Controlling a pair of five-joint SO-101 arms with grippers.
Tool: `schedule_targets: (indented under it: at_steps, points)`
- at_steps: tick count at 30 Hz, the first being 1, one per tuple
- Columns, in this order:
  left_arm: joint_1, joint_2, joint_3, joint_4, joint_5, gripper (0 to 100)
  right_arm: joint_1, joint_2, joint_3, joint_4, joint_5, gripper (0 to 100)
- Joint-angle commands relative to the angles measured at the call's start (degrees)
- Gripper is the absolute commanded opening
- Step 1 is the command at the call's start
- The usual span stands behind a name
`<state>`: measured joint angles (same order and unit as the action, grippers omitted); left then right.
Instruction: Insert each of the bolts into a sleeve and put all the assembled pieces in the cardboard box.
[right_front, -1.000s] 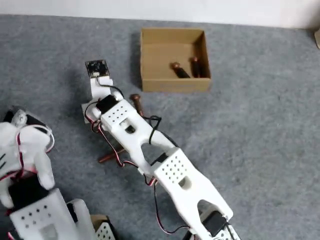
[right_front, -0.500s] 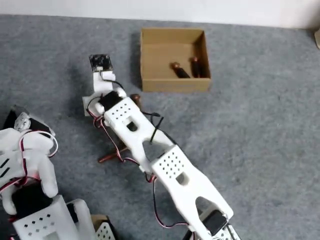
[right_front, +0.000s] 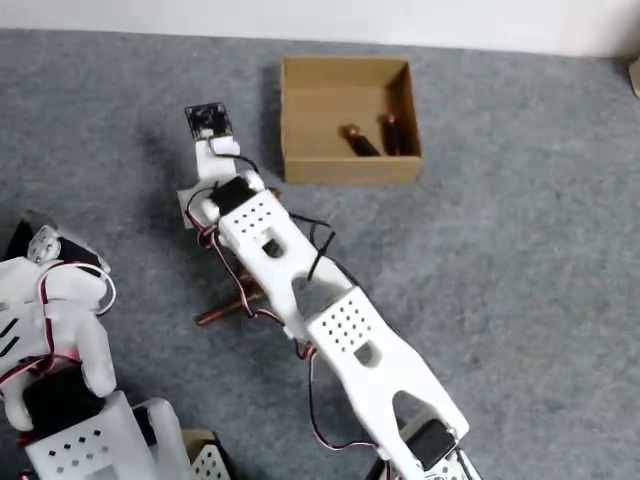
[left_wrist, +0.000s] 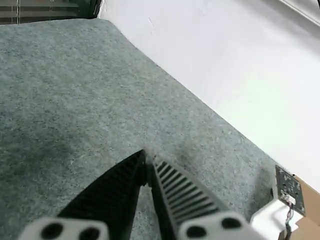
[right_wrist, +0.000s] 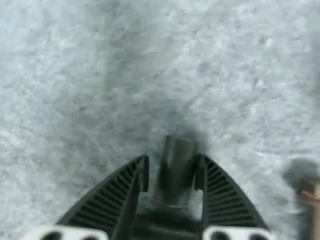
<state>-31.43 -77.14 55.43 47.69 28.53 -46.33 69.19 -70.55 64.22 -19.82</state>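
Grey carpet (right_front: 520, 300) covers the whole work surface, with a strip of white wall (right_front: 400, 15) along the top of the high view. Right arm (right_front: 300, 290), white with red and black wires (right_front: 235, 300), runs from the bottom centre up toward the upper left of centre. Its camera board (right_front: 207, 120) sits just left of the cardboard box (right_front: 345, 170). Left arm (right_front: 60, 330) sits folded in the lower left corner. The box stands at upper centre with its top open. Two assembled pieces (right_front: 360, 142) lie side by side inside it, toward its right half, copper heads showing. One loose bolt (right_front: 222, 314), copper-coloured, lies on the carpet left of centre, partly under the right arm. In the right wrist view the right gripper (right_wrist: 171, 159) is low over the carpet, fingers closing on either side of a dark sleeve (right_wrist: 177, 152) – the sleeve sticks out past the fingertips toward the carpet, and contact with it cannot be told. A brownish blur (right_wrist: 312, 197) at the right edge of that view is bolt-coloured but too soft to name. Left gripper (left_wrist: 149, 159) hangs above the carpet facing the wall – fingers pressed together, nothing between them.
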Motion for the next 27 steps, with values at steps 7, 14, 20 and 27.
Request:
schedule_targets:
  at_steps: [7, 14, 20, 27]
  points:
    - [0.8, -0.1, -0.6, -0.9, -0.1, 2, -5.5, -0.1, -1.6, 4.4, 0.9, 12.4]
    - [0.8, -0.1, -0.6, -0.9, -0.1, 2, -4.7, 0.0, -1.5, 4.1, 0.9, 1.2]
    - [0.8, -0.1, -0.6, -0.9, -0.1, 2, -4.8, 0.0, -1.7, 4.1, 0.9, 0.5]
    - [1.0, -0.1, -0.5, -1.0, -0.1, 2, -5.0, -1.2, -3.7, 8.6, 1.0, 0.5]
